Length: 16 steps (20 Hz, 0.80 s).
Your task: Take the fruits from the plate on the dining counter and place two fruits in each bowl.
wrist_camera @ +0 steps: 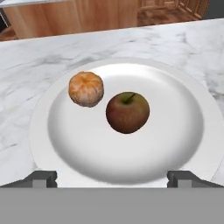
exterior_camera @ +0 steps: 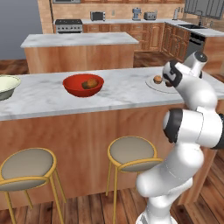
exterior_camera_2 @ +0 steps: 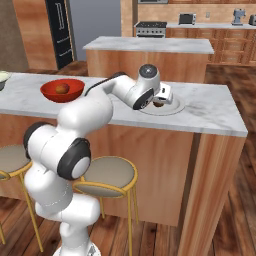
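Overhead, the pincer (wrist_camera: pixel 112 177) hangs with its two dark tips spread wide and nothing between them, just above the near rim of the plate (wrist_camera: pixel 52 144). On that pale, shallow dish lie two fruits close together but apart: a peeled orange-tan piece (wrist_camera: pixel 86 89) toward the far left and a brown-red apple (wrist_camera: pixel 127 112) with a short stem nearer the middle. The plate sits on the dining bench (exterior_camera: pixel 113 94), a long white-grey marble top veined with darker grey over a warm wooden panel base, toward its right end in the left base view. Further left on the same top stands the glossy red bowl (exterior_camera: pixel 83 85) with two fruits inside it, and at the far left edge the rim of the cream bowl (exterior_camera: pixel 8 85) shows. Two round stools (exterior_camera: pixel 131 154) with grey seats and yellow metal legs stand tucked against the wooden front. Behind the bench is a shorter marble-topped island (exterior_camera: pixel 78 40), well apart from it across a strip of wooden plank floor. Along the back wall run wooden cabinets with a stove (exterior_camera: pixel 68 25), a microwave (exterior_camera: pixel 97 16) and small appliances on a pale worktop, and a tall dark refrigerator (exterior_camera_2: pixel 59 30) stands at the left in the right base view.
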Tool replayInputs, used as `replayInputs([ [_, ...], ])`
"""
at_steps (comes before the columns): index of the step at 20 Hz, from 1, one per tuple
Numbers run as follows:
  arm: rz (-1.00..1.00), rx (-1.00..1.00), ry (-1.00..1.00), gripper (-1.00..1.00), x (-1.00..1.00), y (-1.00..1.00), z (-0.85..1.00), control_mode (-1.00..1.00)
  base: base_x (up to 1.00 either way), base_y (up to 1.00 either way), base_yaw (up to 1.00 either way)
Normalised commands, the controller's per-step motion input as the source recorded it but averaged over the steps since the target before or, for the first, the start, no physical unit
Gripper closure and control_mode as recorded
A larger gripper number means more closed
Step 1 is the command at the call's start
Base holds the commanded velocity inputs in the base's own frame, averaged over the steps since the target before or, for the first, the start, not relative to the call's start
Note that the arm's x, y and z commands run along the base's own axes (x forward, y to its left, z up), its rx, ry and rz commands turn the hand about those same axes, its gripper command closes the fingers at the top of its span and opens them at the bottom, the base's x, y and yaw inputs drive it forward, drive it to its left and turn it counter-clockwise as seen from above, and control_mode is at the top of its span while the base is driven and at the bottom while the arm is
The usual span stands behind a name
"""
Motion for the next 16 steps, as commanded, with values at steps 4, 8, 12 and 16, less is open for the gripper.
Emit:
replayInputs([
  [4, 0.00, 0.00, 0.00, -1.00, 0.17, -0.09, -0.06, -1.00, 0.00, 0.00, 0.00],
  [8, 0.00, 0.00, 0.00, -1.00, 0.06, -0.15, 0.00, -1.00, 0.00, 0.00, 0.00],
  [12, 0.00, 0.00, 0.00, -1.00, 0.15, -0.11, 0.00, -1.00, 0.00, 0.00, 0.00],
  [16, 0.00, 0.00, 0.00, -1.00, 0.12, -0.02, -0.08, -1.00, 0.00, 0.00, 0.00],
])
